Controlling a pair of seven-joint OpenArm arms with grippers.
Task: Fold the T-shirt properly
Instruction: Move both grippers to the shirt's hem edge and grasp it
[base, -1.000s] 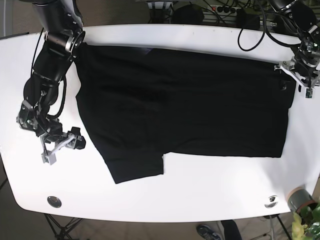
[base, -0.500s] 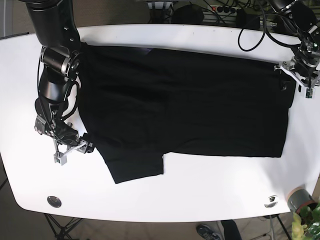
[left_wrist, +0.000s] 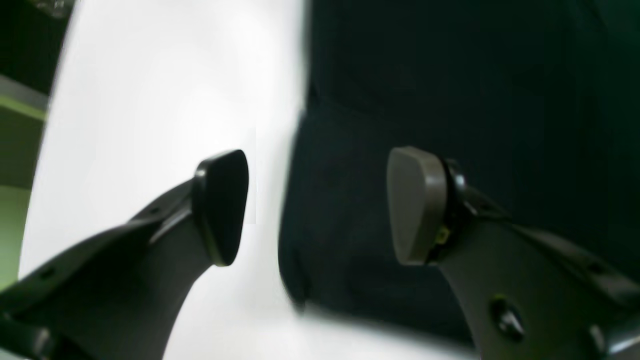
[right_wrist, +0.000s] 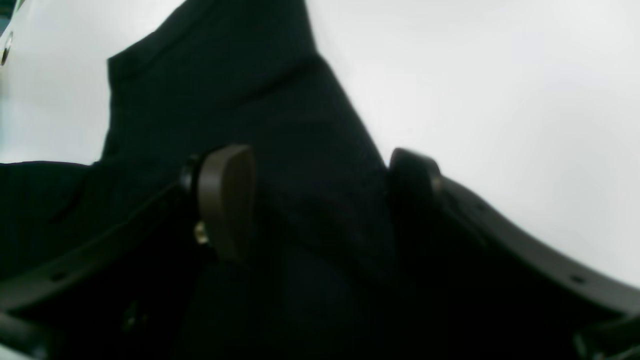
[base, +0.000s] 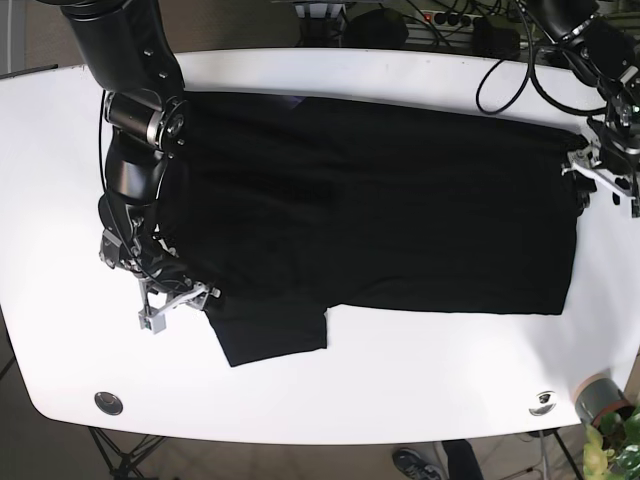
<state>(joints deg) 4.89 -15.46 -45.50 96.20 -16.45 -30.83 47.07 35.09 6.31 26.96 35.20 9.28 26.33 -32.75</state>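
A black T-shirt (base: 380, 200) lies spread flat on the white table (base: 400, 380), one short sleeve (base: 275, 335) pointing toward the front edge. My right gripper (base: 180, 298) sits low at the shirt's left side by that sleeve. In the right wrist view it (right_wrist: 320, 200) is open, with black cloth (right_wrist: 310, 150) lying between its fingers. My left gripper (base: 592, 185) is at the shirt's right edge. The left wrist view shows it (left_wrist: 320, 205) open astride the cloth's edge (left_wrist: 300, 210), one finger (left_wrist: 222, 205) over bare table, the other over fabric.
Two round metal fittings (base: 108, 403) (base: 543, 402) sit in the table near its front edge. A potted plant (base: 605, 410) stands off the front right corner. Cables (base: 500, 60) hang over the table's back right edge. White tabletop (base: 60, 150) shows left of the shirt.
My right gripper has moved rightward from the bare table onto the shirt's left edge by the sleeve. My left gripper has shifted slightly down along the shirt's right edge.
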